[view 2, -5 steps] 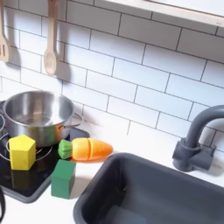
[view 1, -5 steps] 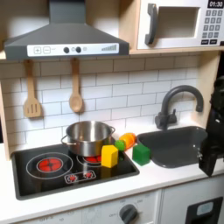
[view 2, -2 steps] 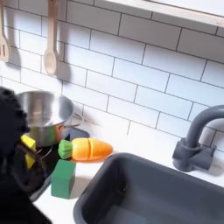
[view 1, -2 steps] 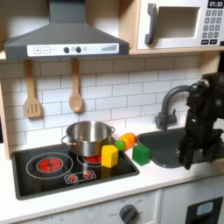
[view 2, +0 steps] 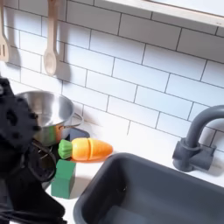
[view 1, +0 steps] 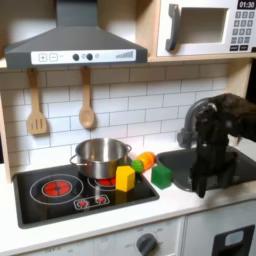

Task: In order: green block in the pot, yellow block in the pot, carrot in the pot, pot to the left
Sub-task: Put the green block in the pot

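While blocks sit outside, pot (view 1: 101,158) looks empty.

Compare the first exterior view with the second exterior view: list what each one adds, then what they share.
First exterior view adds: the range hood, the microwave, the red burner and the yellow block in front of the pot.
Second exterior view adds: a close look at the carrot lying on its side, leafy end toward the pot, with the green block just in front of it.
Shared: pot, carrot, green block, the sink, the faucet, a wooden spoon and the dark arm.
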Tool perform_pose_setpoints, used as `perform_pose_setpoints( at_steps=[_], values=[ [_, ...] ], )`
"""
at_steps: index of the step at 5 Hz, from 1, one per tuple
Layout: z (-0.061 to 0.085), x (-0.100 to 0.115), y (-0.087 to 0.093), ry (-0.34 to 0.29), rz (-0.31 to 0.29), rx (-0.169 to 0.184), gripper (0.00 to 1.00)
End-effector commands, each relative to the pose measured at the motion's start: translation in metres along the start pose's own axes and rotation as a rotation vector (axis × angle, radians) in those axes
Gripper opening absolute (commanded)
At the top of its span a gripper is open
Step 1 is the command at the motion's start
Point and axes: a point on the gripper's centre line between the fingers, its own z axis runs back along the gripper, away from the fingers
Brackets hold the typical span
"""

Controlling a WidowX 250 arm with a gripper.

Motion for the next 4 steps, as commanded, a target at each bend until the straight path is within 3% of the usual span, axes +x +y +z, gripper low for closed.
perform_pose_setpoints(
  at_steps=[1,2,3,4],
  values=[
    [-0.018,0.032,0.005,0.016,-0.014,0.035,1.00],
    [-0.022,0.052,0.003,-0.012,-0.034,0.054,1.00],
    [-0.022,0.068,-0.002,-0.040,-0.034,0.046,1.00],
    [-0.021,0.084,0.001,-0.066,-0.001,0.045,1.00]
  ],
)
